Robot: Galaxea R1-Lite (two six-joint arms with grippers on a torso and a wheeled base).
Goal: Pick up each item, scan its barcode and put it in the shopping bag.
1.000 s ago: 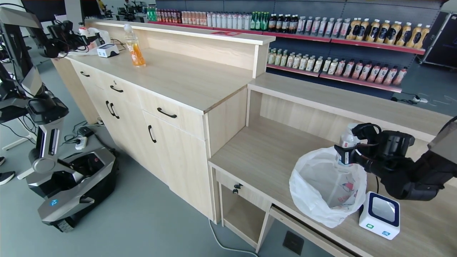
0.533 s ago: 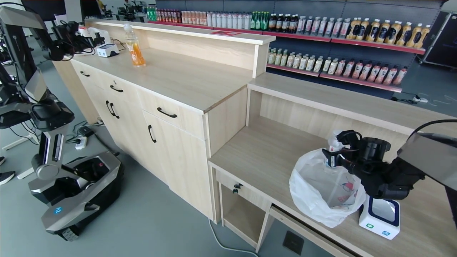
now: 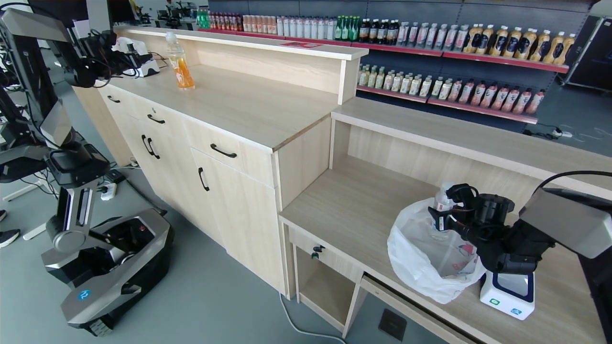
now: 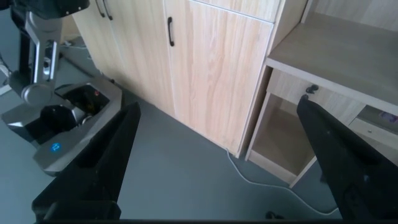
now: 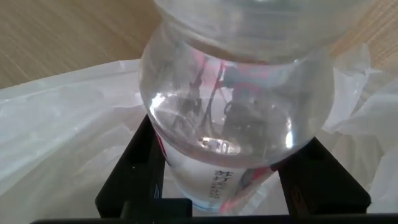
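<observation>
Head view: on the robot's right, the right gripper (image 3: 443,219) holds a clear bottle (image 3: 440,205) upright, its jaws closed around the bottle's body, right at the open mouth of the white shopping bag (image 3: 420,258); the bag stands on a pale wooden lower desk (image 3: 354,205), and a small white scanner (image 3: 507,294) sits just beside the bag on the side toward the robot's right; on the taller counter (image 3: 248,105) to the left, an orange drink bottle (image 3: 179,62) stands upright, well apart from the bag; shelves (image 3: 454,52) of bottled drinks line the back wall; left wrist view: the left gripper (image 4: 217,106) hangs above a grey floor (image 4: 180,174) with its jaws spread wide and nothing between them, in front of a wooden cabinet door (image 4: 211,62); right wrist view: the clear bottle (image 5: 230,124) is clamped between the right gripper's (image 5: 227,186) black fingers (image 5: 134,171), with the thin white film of the shopping bag (image 5: 62,130) spreading under and around it
</observation>
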